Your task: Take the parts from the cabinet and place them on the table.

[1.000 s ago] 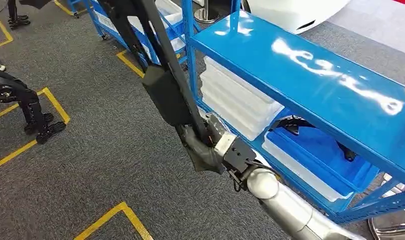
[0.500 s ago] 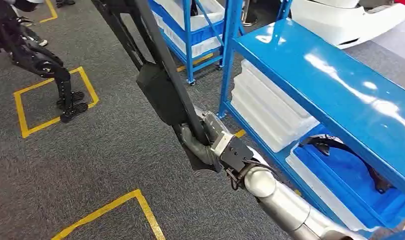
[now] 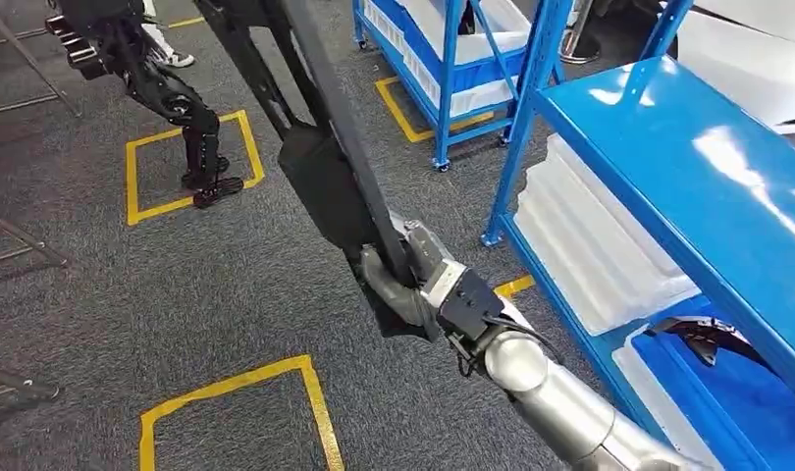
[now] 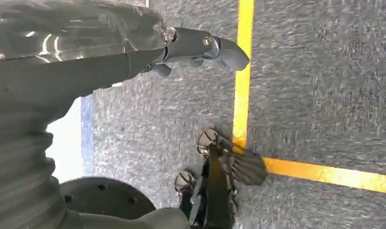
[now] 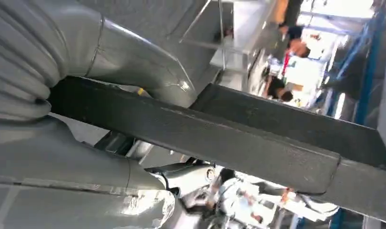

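Beside the blue cabinet (image 3: 668, 186), we keep our right hand (image 3: 405, 280) clenched around the long black part (image 3: 325, 147), carrying it level toward the bench while our left hand (image 4: 196, 45) hangs released.

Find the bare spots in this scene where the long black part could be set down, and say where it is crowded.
Free: the blue rack's top shelf, and grey carpet between the two yellow floor squares. Crowded: the lower shelf, packed with white bins and a blue bin. The right robot hand grips the black part.
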Controlling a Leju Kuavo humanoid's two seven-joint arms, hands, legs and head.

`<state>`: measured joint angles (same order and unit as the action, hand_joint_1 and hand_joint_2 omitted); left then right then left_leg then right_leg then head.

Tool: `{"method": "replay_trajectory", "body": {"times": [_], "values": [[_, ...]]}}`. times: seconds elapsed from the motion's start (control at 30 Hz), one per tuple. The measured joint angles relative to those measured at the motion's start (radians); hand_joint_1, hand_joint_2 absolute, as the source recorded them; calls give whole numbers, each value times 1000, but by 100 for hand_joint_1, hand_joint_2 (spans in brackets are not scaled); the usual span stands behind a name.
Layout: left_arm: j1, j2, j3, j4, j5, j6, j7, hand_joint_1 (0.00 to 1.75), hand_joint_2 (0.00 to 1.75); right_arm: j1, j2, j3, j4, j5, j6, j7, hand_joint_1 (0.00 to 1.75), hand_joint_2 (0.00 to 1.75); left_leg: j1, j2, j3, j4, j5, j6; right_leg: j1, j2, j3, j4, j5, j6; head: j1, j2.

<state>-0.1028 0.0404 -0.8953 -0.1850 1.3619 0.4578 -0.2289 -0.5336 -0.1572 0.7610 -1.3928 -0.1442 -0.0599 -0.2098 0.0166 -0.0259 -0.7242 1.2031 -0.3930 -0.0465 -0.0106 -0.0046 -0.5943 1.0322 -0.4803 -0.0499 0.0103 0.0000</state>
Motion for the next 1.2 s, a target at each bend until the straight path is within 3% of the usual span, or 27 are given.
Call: {"method": "replay_trajectory", "body": {"times": [0.07, 0.1, 0.13, 0.17, 0.2, 0.23, 0.27, 0.37, 0.4, 0.43, 0.47, 0.53, 0.57, 0.6, 0.63, 0.67, 0.7, 0.73, 0.77, 0.9, 0.97, 1.0, 1.03, 1.1, 1.13, 1.17, 1.2], "values": [[-2, 0, 0, 0, 0, 0, 0, 0, 175, 1, 0, 3, 2, 0, 0, 1, 175, 175, 4, 16, -67, 133, -44, -6, 5, -30, 3, 0, -5, -6, -5, 0], [-1, 0, 0, 0, 0, 0, 0, 0, 175, 1, 2, 4, 2, 0, 0, 1, 175, 175, 5, 17, -68, 135, -32, -7, 6, -42, 5, 0, -8, -5, -7, 0], [1, 0, 0, 0, 0, 0, 1, 0, 175, 0, 2, 5, 2, 0, 0, 1, 175, 175, 5, 19, -43, 87, 1, -5, 7, -54, 8, 0, -11, -4, -10, 0], [3, 0, 0, 0, 0, 0, 1, 0, 175, 0, 3, 5, 2, 0, 0, 1, 175, 175, 4, 24, 2, 6, 43, -2, 7, -65, 13, 0, -14, -4, -13, 0], [3, 1, 0, 0, 0, 1, 1, 0, 175, -1, 5, 5, 2, 0, 0, 1, 175, 175, 1, 45, 54, -91, 84, 3, 7, -77, 19, 0, -18, 0, -14, 0], [1, 1, 0, 0, 0, 1, 1, 0, 175, -2, 5, 5, 2, 0, 2, 1, 175, 175, -8, 99, 85, -160, 90, 11, 11, -86, 23, 0, -22, 4, -16, 0], [-3, 1, 0, 0, 0, 1, 1, 0, 175, -3, 5, 5, 2, 0, 2, 0, 175, 175, -19, 100, 88, -172, 88, 18, 17, -94, 22, 4, -27, 11, -21, 0], [0, 1, 0, 0, 0, 2, 1, 0, 175, -7, 8, 8, 2, 0, 5, 1, 175, 175, -22, 61, 78, -173, 89, 33, 15, -128, 29, -2, -31, 23, -10, 0], [1, 1, 0, 0, 0, 2, 2, 0, 175, -8, 10, 9, 2, 0, 5, 1, 175, 175, -10, 49, 90, -186, 95, 41, 13, -118, 28, 2, -40, 32, -6, 0], [2, 1, 0, 0, 0, 2, 2, 0, 175, -10, 11, 10, 2, 0, 6, 0, 175, 175, -11, 39, 92, -192, 98, 44, 7, -59, 23, 28, -56, 35, -2, 0], [1, 1, 0, 0, 0, 2, 3, 0, 175, -13, 11, 12, 2, 1, 6, -1, 175, 175, -10, 31, 92, -191, 99, 53, 5, -20, -8, 91, -92, 35, 3, 0], [-3, 2, 2, 0, 0, 3, 8, 0, 175, -13, 10, 14, 4, 1, 7, -1, 175, 175, -11, 3, 92, -190, 98, 54, 5, 0, -91, 250, -155, 37, 18, 0], [-3, 2, 3, 0, 0, 3, 11, 0, 175, -13, 10, 16, 6, 1, 8, -1, 175, 175, -12, -11, 92, -189, 98, 55, 5, 2, -125, 305, -163, 38, 19, 0], [-3, 2, 3, 0, 0, 3, 14, 0, 175, -13, 10, 19, 7, 1, 11, -1, 175, 175, -12, -26, 93, -187, 97, 56, 4, 2, -135, 307, -143, 38, 20, 0], [-2, 2, 3, 0, 0, 3, 15, 0, 175, -13, 10, 20, 7, 1, 12, -1, 175, 175, -12, -41, 93, -183, 94, 54, 4, 4, -122, 263, -104, 37, 22, 0], [-2, 2, 4, 0, 0, 3, 16, 0, 175, -14, 10, 20, 7, 2, 12, -1, 175, 175, -11, -57, 94, -180, 92, 52, 1, 8, -91, 183, -51, 36, 26, 0], [-2, 1, 4, 0, 0, 3, 17, 0, 175, -16, 10, 20, 7, 2, 14, -2, 175, 175, -10, -71, 94, -174, 89, 49, -2, 28, -53, 89, 1, 35, 30, 0], [-2, 1, 4, 0, 0, 3, 18, 0, 175, -17, 10, 21, 8, 2, 15, -2, 175, 175, -7, -82, 89, -171, 85, 45, -7, 86, -33, 36, 7, 32, 34, 0], [-4, 1, 4, 0, 0, 3, 18, 0, 175, -18, 11, 21, 8, 1, 15, -4, 175, 175, -11, -88, 82, -164, 84, 41, -8, 98, -29, 25, 2, 32, 30, 0], [-6, 1, 4, 0, 0, 3, 18, 0, 175, -18, 12, 21, 8, 1, 16, -4, 175, 175, -10, -92, 81, -161, 84, 40, -9, 96, -28, 18, 3, 33, 30, 0], [1, 1, 4, 0, 0, 3, 18, 0, 175, -22, 16, 22, 8, 1, 16, -4, 175, 175, 2, -124, 74, -170, 91, 19, 3, 67, -28, 21, 2, 23, 31, 0], [5, 3, 4, 0, 0, 3, 20, 0, 175, -31, 30, 23, 8, 1, 16, -4, 175, 175, -7, -53, 65, -137, 70, 8, -3, 33, -13, -2, 11, 7, 24, 0], [3, 2, 4, 0, 0, 3, 20, 0, 175, -35, 31, 23, 8, 1, 16, -5, 175, 175, -6, -13, 40, -86, 37, 2, -1, 20, -10, -3, 10, 0, 12, 0], [-2, 2, 4, 0, 0, 3, 20, 0, 175, -35, 32, 23, 8, 1, 16, -5, 175, 175, 0, 13, -39, 75, -37, -7, 5, -12, -8, -3, 6, -5, 10, 0], [-2, 2, 4, 0, 0, 3, 20, 0, 175, -35, 32, 24, 8, 1, 16, -4, 175, 175, 3, 15, -66, 130, -50, -10, 7, -27, -8, -3, 4, -5, 6, 0], [-1, 2, 4, 0, 0, 3, 20, 0, 175, -35, 32, 25, 8, 1, 16, -4, 175, 175, 4, 16, -69, 134, -42, -11, 7, -39, -7, -3, 2, -5, 3, 0], [1, 2, 4, 0, 0, 3, 21, 0, 175, -35, 33, 26, 8, 1, 16, -4, 175, 175, 5, 18, -46, 90, -10, -12, 7, -52, -5, -3, 0, -3, 1, 0]]}}
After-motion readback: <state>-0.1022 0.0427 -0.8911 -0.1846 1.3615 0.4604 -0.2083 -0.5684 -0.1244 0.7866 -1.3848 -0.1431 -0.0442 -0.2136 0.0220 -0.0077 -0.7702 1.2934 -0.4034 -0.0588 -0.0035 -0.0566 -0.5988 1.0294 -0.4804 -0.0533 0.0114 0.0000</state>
